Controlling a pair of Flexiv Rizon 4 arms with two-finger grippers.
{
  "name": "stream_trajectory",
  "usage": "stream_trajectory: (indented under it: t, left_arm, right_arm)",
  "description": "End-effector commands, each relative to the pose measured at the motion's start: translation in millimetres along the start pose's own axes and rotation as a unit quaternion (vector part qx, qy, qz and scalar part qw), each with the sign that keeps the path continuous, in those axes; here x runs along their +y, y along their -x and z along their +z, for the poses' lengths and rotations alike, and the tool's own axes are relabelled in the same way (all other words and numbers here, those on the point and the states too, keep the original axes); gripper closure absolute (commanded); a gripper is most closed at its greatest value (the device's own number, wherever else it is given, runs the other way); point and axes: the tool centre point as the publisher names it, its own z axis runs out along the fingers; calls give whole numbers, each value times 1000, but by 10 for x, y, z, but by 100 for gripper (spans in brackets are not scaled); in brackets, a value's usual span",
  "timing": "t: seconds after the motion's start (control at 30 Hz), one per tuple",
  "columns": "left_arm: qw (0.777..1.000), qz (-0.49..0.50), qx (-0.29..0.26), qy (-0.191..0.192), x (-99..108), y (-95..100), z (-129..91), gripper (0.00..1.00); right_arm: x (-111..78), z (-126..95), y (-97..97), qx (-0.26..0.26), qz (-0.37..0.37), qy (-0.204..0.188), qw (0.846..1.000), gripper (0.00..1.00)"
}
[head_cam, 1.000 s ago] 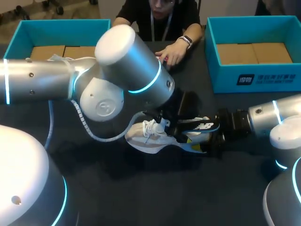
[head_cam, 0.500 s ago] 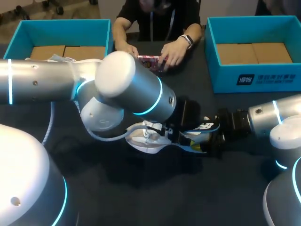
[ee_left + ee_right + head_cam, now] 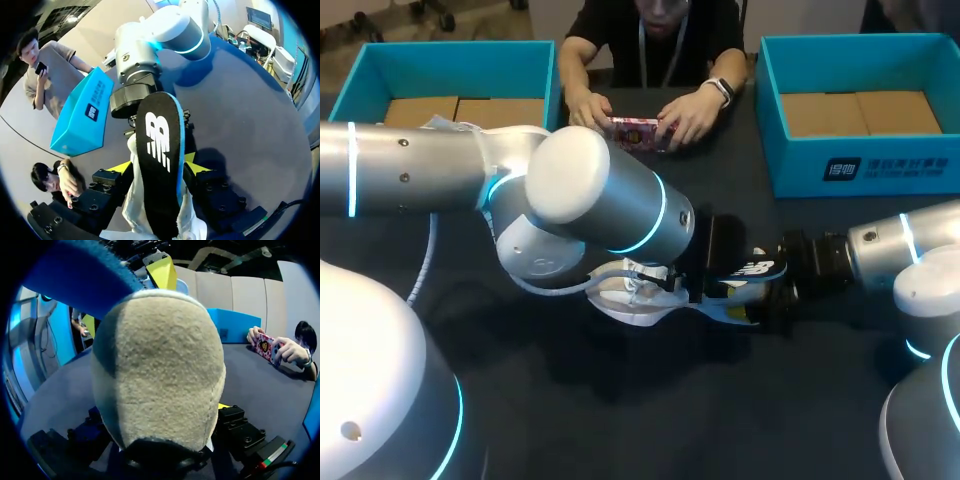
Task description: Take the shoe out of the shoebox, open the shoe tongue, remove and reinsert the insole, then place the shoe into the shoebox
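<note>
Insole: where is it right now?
Head view, mid-table: the insole pokes out of the shoe, gripped in the left pincer, with the right pincer holding the shoe's heel.

The head camera looks down from above and behind onto the dark tabletop [image 3: 620, 420]. The wrist cameras face each other along the left hand [image 3: 157, 165] and right hand [image 3: 768, 292], both very near the insole [image 3: 160, 145], shared by all three views; head and left wrist also share the shoe [image 3: 625, 300]
</note>
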Motion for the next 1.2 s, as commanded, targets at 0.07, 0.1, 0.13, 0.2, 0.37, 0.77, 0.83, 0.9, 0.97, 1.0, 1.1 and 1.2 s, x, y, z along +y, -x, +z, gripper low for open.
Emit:
stream_trajectory:
  t: [0.07,0.1,0.13,0.2,0.37,0.77,0.83,0.9,0.97,1.0,1.1,1.2]
  left_arm:
    - [1000,-1,-7,-6,37,9,117,41]
    - [1000,-1,-7,-6,39,15,134,47]
    - [1000,-1,-8,-6,40,19,142,50]
    - [1000,-1,-8,-6,43,33,174,56]
    - [1000,-1,-2,-6,59,31,184,87]
    - [999,-19,12,-28,17,59,-87,100]
    - [999,-25,14,-36,-32,69,-183,100]
    - [999,-31,19,-41,-75,79,-242,100]
    - [998,-36,21,-44,-115,95,-286,100]
    - [998,-42,24,-47,-141,104,-314,100]
    - [996,-60,38,-63,-249,128,-419,100]
    - [994,-73,43,-75,-387,138,-522,100]
  right_arm:
    - [-31,64,29,0,0,-2,1000,100]
    - [-31,64,29,0,0,-2,1000,100]
    - [-31,64,29,0,0,-2,1000,100]
    - [-31,64,29,0,0,-2,1000,100]
    - [-31,64,29,0,0,-2,1000,100]
    - [-31,64,29,0,0,-2,1000,100]
    - [-31,64,29,0,0,-2,1000,100]
    - [-31,64,29,0,0,-2,1000,100]
    - [-31,64,29,0,0,-2,1000,100]
    - [-31,64,29,0,0,-2,1000,100]
    - [-31,64,29,0,0,-2,1000,100]
    - [-31,64,29,0,0,-2,1000,100]
